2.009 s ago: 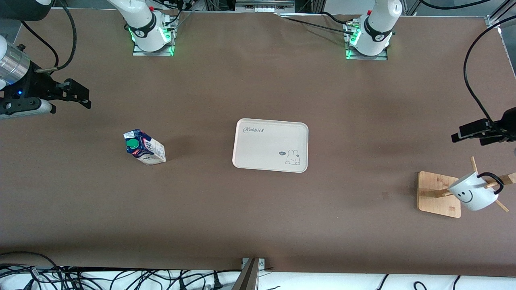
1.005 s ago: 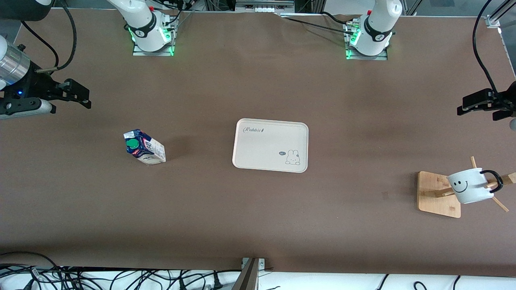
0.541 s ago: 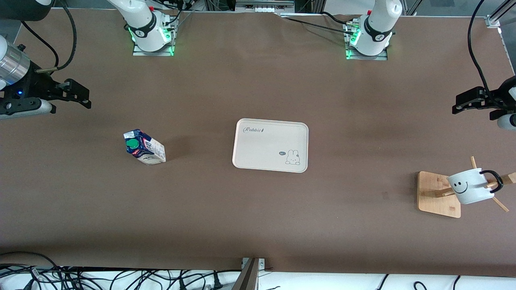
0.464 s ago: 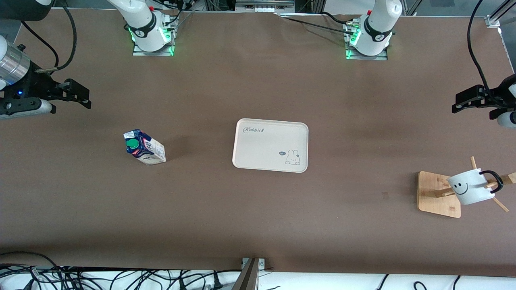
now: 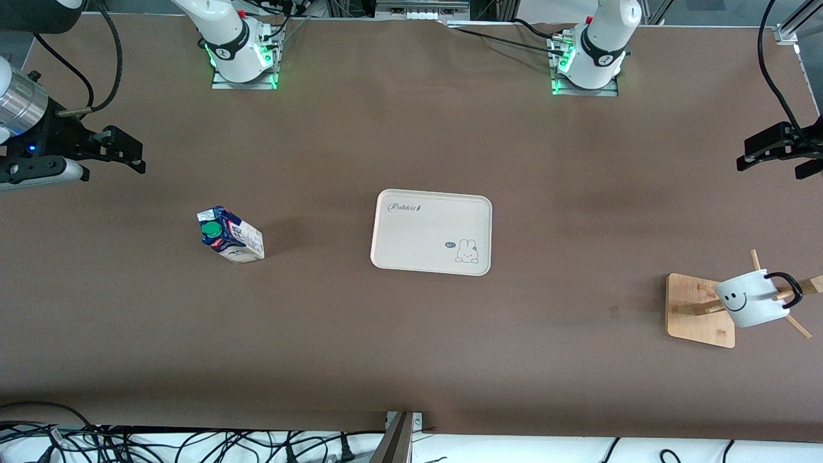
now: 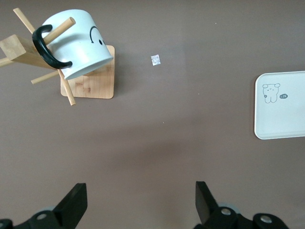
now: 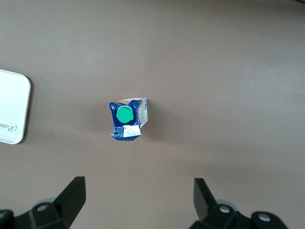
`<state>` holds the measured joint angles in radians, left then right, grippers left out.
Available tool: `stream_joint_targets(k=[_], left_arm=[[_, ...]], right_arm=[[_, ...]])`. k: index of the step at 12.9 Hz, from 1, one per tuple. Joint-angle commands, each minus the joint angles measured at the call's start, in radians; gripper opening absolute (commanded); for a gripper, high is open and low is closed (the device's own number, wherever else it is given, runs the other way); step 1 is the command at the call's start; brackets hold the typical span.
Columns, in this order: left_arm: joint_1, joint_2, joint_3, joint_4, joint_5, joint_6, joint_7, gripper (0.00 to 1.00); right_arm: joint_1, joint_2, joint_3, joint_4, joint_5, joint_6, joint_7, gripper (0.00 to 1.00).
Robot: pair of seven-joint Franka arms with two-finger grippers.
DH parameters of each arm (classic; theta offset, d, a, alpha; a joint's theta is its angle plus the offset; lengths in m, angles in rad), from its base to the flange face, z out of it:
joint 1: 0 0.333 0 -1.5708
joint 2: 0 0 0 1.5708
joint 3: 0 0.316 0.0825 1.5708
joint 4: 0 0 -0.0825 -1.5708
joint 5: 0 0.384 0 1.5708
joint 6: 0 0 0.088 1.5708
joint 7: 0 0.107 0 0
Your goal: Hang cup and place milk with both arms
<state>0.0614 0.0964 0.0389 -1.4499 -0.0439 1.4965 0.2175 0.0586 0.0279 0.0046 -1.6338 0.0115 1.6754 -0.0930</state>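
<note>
Judging the milk [image 5: 230, 235] light, crushable: we grip its white lower walls. Both grippers' fingers apart, empty.

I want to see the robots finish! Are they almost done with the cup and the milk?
Halfway. Done: the cup hangs by its handle on the wooden rack. In hand: nothing; the left gripper and right gripper are open and empty over the table. Left: the milk stands on the table beside the empty tray, not on it.

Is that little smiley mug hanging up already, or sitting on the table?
Hanging: the cup hangs by its black handle on a peg of the wooden rack.
</note>
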Motion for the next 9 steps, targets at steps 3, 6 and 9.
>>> stream_joint_targets(k=[3, 6, 9], left_arm=[[-0.002, -0.124, -0.005, -0.176, 0.024, 0.024, -0.003, 1.0], [-0.054, -0.124, 0.032, -0.178, 0.041, 0.053, -0.015, 1.0], [-0.044, -0.121, 0.033, -0.187, 0.032, 0.065, -0.01, 1.0]], right_arm=[[-0.008, 0.007, 0.009, 0.022, -0.001, -0.008, 0.003, 1.0], [-0.008, 0.007, 0.009, 0.022, -0.001, -0.008, 0.003, 1.0], [-0.008, 0.007, 0.009, 0.022, -0.001, -0.008, 0.003, 1.0]])
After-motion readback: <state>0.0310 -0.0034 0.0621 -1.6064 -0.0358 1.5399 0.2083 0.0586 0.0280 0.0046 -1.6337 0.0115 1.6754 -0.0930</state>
